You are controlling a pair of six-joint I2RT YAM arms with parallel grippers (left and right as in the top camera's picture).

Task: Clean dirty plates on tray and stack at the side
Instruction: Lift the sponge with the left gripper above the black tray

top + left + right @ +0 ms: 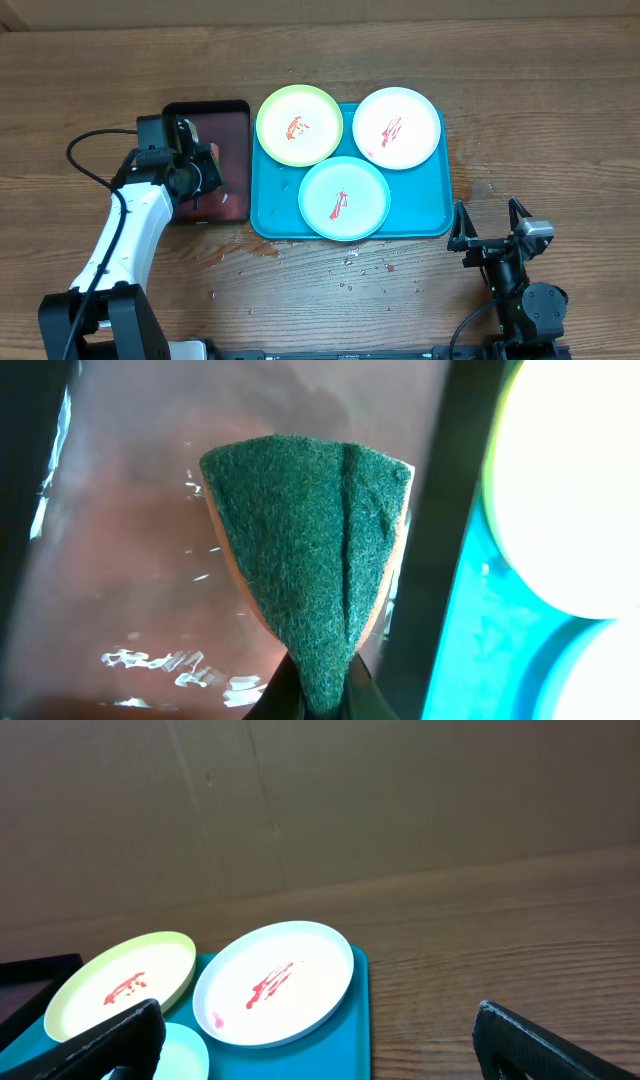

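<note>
Three plates with red smears lie on the turquoise tray [432,205]: a yellow-green plate [299,125] at back left, a white plate [396,127] at back right, a pale mint plate [343,197] in front. My left gripper [203,166] hovers over the dark-red tray, left of the plates, shut on a green-faced orange sponge [310,560] pinched at its lower end. My right gripper [489,224] stands open just off the tray's front right corner, nothing between its fingers. Its wrist view faces the white plate [275,982] and the yellow-green plate [125,982].
A black-rimmed dark-red tray [228,120] with a wet sheen touches the turquoise tray's left side. Water drops and a reddish wet patch [238,250] lie on the wooden table in front of both trays. A black cable [85,150] loops left of the left arm.
</note>
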